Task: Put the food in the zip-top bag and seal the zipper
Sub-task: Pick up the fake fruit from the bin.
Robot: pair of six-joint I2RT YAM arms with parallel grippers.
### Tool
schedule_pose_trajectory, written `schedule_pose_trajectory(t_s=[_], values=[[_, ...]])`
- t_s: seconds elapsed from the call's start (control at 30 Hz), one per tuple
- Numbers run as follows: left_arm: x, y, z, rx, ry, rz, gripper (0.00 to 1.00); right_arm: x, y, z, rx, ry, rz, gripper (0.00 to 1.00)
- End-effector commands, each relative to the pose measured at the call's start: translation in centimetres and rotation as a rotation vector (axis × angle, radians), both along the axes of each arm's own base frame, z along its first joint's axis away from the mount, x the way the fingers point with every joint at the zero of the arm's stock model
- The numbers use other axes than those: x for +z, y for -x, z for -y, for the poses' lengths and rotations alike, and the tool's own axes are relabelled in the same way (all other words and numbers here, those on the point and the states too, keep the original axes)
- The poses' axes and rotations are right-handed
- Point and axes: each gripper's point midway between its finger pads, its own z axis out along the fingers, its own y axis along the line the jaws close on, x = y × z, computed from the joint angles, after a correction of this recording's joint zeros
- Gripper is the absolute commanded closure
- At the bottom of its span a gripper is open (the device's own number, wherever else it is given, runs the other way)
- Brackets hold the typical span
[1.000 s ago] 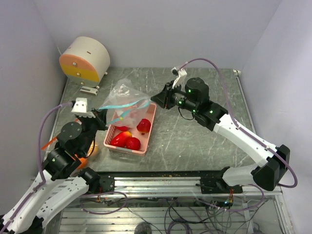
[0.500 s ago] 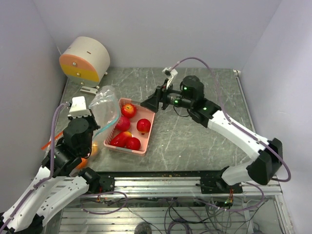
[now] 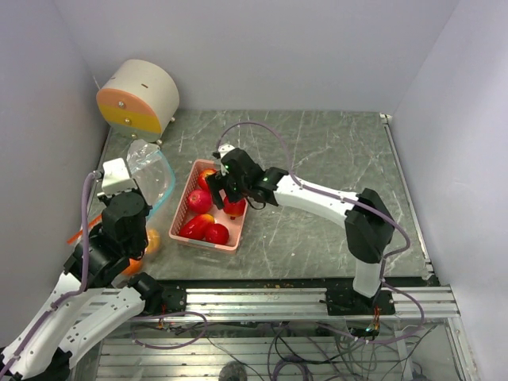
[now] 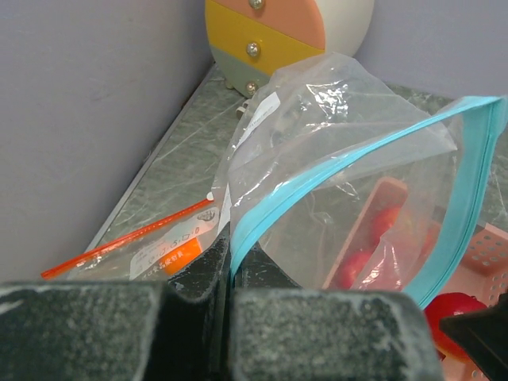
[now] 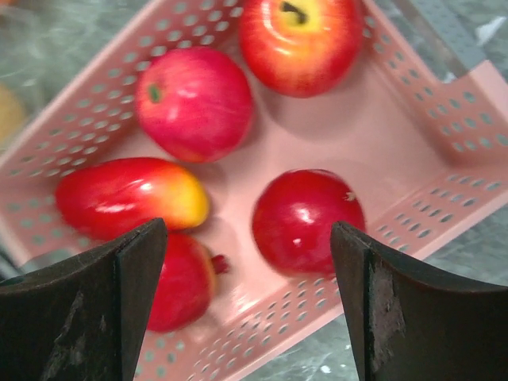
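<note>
The pink basket [image 5: 444, 119] stands on the grey bench [image 3: 317, 151] and holds five fruits. In the right wrist view these are:

- a red apple with a yellow top [image 5: 300, 40] near the far wall
- a second red apple [image 5: 194, 103] beside it
- a long red-and-yellow fruit [image 5: 131, 194]
- a round dark-red fruit [image 5: 309, 218]
- one more red fruit [image 5: 181, 282], half covered by a finger [image 5: 79, 317]

The right jaws hang above the basket, spread wide, with nothing between them. The dark-red fruit lies under the gap.

The zip-top bag [image 4: 341, 119] is at the left side of the bench, just beside the basket's left wall. The left jaws are pressed together on its edge, right at the teal zipper [image 4: 357, 163], and hold it up. The mouth stands open in a loop, and the basket is visible through the clear plastic.

An orange fruit [image 3: 152, 240] lies on the bench left of the basket, outside both containers. It is partly hidden by the left arm [image 3: 103, 254]. In the far left corner stands a round drawer box [image 3: 139, 97].
</note>
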Motion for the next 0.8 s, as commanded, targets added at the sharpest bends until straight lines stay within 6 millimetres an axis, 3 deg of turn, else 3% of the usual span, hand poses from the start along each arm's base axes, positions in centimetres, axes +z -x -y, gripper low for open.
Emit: schedule_pose_trajectory(t_s=[0.0, 0.3, 0.37, 0.53, 0.67, 0.77], values=[[-0.3, 0.3, -0.6, 0.026, 0.009, 0.006, 0.93, -2.4, -2.2, 2.3, -0.092, 0.172, 0.037, 0.16], [0.0, 0.8, -0.8, 0.016, 0.03, 0.035, 0.93, -7.0, -1.3, 3.0, -0.016, 0.303, -0.007, 0.12], [-0.1, 0.8, -0.8, 0.017, 0.031, 0.036, 0.93, -7.2, -1.3, 3.0, -0.002, 0.308, -0.003, 0.12], [-0.2, 0.7, -0.6, 0.008, 0.033, 0.032, 0.93, -9.9, -1.3, 3.2, 0.022, 0.362, -0.029, 0.17], [-0.3, 0.7, -0.6, 0.012, 0.031, 0.027, 0.93, -9.9, -1.2, 3.1, 0.029, 0.362, -0.035, 0.28], [-0.3, 0.7, -0.6, 0.007, 0.035, 0.031, 0.93, -8.8, -1.5, 3.1, 0.013, 0.342, -0.013, 0.54]])
